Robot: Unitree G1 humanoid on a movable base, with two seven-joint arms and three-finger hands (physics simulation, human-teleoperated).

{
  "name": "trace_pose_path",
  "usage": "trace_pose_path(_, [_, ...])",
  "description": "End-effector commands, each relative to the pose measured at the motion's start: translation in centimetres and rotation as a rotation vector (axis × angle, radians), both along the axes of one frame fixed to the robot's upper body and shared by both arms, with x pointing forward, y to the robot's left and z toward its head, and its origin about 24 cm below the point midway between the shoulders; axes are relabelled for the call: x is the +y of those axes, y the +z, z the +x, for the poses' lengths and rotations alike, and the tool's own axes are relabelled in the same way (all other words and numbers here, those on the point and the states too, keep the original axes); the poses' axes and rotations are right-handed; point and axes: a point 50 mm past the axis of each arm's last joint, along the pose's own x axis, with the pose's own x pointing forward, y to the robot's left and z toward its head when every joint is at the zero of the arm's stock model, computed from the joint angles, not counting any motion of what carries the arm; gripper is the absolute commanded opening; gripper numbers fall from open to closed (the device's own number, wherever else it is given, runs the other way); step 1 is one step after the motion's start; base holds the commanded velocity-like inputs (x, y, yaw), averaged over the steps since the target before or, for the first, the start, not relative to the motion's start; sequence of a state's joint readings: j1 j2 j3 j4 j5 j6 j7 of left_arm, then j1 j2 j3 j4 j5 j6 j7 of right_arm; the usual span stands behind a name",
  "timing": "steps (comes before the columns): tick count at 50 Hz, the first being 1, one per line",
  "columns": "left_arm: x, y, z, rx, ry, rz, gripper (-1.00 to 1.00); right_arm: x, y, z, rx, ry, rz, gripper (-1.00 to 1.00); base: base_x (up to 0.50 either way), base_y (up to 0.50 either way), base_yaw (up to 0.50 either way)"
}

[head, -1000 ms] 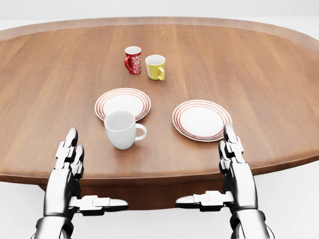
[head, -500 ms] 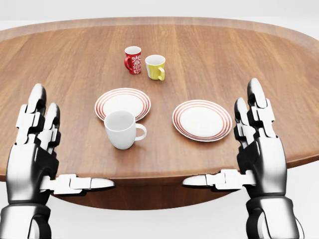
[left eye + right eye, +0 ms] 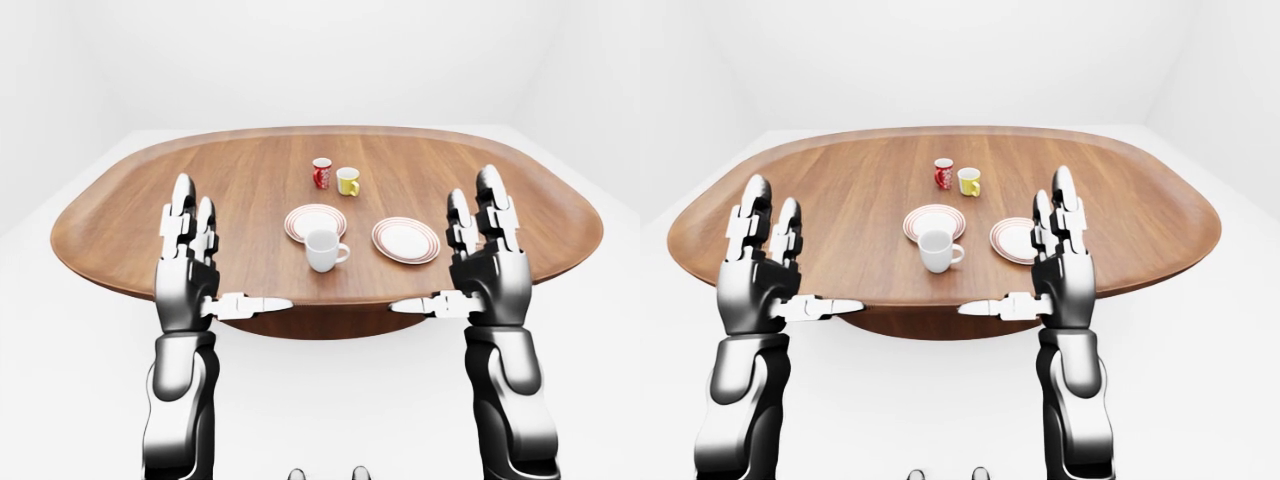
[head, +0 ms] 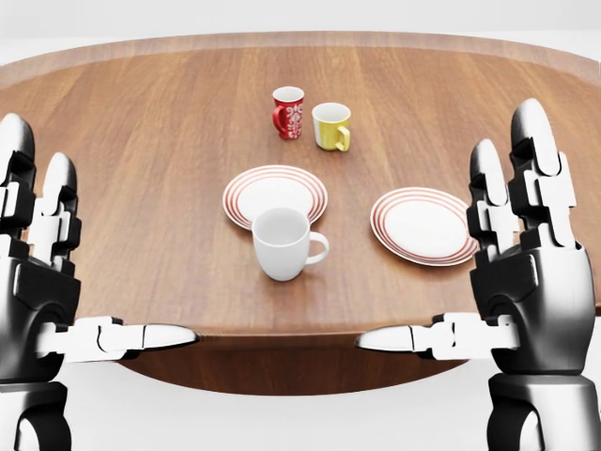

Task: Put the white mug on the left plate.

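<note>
Oval wooden table [image 4: 141, 141]: white mug [image 4: 283, 243] standing just below left plate [image 4: 275, 194], untouched; left hand [image 4: 42, 282] and right hand [image 4: 521, 268] raised higher than before, fingers spread, empty; view shifted leftward; grasp pending.

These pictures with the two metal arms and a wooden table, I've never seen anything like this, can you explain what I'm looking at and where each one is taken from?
It is a computer simulation of a humanoid robot. All three pictures come from cameras on its head, looking out over its own arms: one central head view and a left-eye and right-eye pair that show nearly the same scene.

The left hand and right hand are raised near the table edge, fingers open, holding nothing.

On the table stand a white mug, a red mug and a yellow mug, plus two red-rimmed plates: the left plate just beyond the white mug, and the right plate.
</note>
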State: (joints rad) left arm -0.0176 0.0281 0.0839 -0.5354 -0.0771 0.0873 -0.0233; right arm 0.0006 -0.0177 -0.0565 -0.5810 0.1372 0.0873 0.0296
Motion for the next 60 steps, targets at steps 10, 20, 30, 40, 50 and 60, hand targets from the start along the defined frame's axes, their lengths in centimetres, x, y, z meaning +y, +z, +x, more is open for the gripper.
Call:
trace_pose_path(10, [0.2, -0.1, 0.0, 0.006, 0.001, -0.003, 0.99, -0.1, 0.3, -0.2, -0.017, 0.005, 0.005, 1.0, 0.0, 0.5, 0.0])
trace_pose_path(20, [0.1, 0.0, 0.0, 0.002, -0.001, -0.001, 0.99, -0.2, 0.1, -0.1, -0.006, 0.0, 0.004, 1.0, 0.0, 0.5, 0.0])
trace_pose_path(30, [0.1, -0.1, 0.0, 0.003, -0.005, 0.004, 0.99, 0.1, -0.2, 0.0, 0.01, 0.011, -0.013, 1.0, 0.0, 0.03, 0.0])
trace_pose_path(40, [0.0, 0.2, -0.2, -0.011, -0.006, 0.004, 0.99, -0.3, 0.5, -0.5, -0.028, 0.024, 0.038, 1.0, 0.26, 0.05, 0.0])
trace_pose_path(50, [0.0, 0.4, -0.2, -0.017, -0.006, 0.004, 0.99, -0.2, 0.6, -0.6, -0.032, 0.032, 0.037, 1.0, 0.5, 0.09, 0.0])
trace_pose_path(60, [0.0, 0.4, -0.2, -0.019, -0.006, 0.004, 0.99, -0.2, 0.8, -0.7, -0.042, 0.035, 0.038, 1.0, 0.5, 0.09, 0.0])
